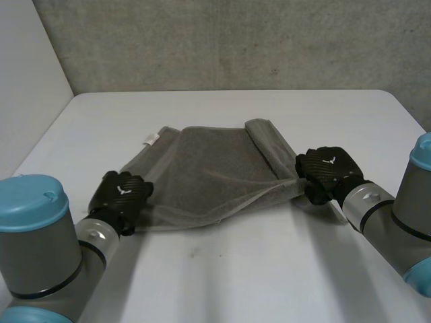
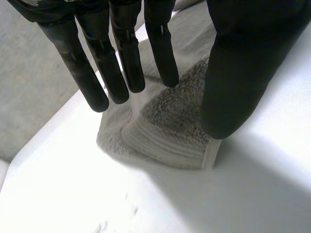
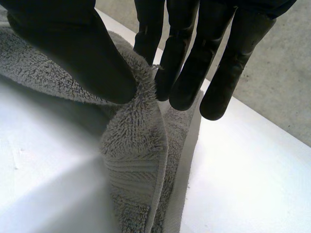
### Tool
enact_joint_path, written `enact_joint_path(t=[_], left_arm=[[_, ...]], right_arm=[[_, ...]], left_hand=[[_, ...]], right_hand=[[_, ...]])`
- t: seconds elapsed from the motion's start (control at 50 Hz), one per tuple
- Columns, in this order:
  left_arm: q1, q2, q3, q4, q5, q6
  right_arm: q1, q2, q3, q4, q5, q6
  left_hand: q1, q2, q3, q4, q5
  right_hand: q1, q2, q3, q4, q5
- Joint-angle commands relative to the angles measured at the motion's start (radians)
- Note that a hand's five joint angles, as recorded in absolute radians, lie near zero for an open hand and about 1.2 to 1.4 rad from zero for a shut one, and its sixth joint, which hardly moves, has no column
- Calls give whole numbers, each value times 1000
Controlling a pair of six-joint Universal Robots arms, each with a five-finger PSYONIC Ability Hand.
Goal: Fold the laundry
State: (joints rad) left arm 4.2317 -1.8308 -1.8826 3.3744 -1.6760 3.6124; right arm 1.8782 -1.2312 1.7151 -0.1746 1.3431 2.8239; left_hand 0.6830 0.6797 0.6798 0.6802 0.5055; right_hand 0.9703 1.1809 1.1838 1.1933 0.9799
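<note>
Head view: grey towel (image 1: pixel 209 168) lies mid-table on the white table (image 1: pixel 269 269), mostly spread out; its right edge is rolled over onto itself; small white tag (image 1: pixel 152 140) at the far-left corner; no clean fold made yet, as I judge it. Left hand (image 1: pixel 121 192) sits at the near-left corner; right hand (image 1: pixel 326 171) at the near-right corner.

Right wrist view: thumb and fingers (image 3: pixel 184 58) pinch a raised ridge of towel between them; looks a firm hold to me. Left wrist view: fingers (image 2: pixel 121 58) straight, thumb spread apart from them, the corner lying on the table beneath; nothing clamped there.

My read: very start of the job, grasp stage, one side secured; the left has yet to close on its corner; then near edge to far edge; then further folds, and that rolled right edge wants flattening.
</note>
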Motion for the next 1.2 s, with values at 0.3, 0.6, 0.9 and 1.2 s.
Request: enact_joint_path(t=[0.3,0.6,0.9,1.2], left_arm=[[42,-31,-23,-49,-5,-155],[43,-212,167,8,-8,-144],[37,-291,273,54,-5,-155],[40,-350,341,54,-5,-153]], right_arm=[[15,12,11,7,-9,-15],[15,12,26,3,-15,-18],[15,21,29,1,-16,-21],[15,36,18,0,-18,-24]], left_hand=[[-70,-66,-67,-67,-67],[32,36,35,35,35],[150,153,153,153,153],[419,423,423,422,422]], right_hand=[[426,215,213,203,242],[426,215,213,203,242],[426,215,213,203,242],[426,215,213,203,242]])
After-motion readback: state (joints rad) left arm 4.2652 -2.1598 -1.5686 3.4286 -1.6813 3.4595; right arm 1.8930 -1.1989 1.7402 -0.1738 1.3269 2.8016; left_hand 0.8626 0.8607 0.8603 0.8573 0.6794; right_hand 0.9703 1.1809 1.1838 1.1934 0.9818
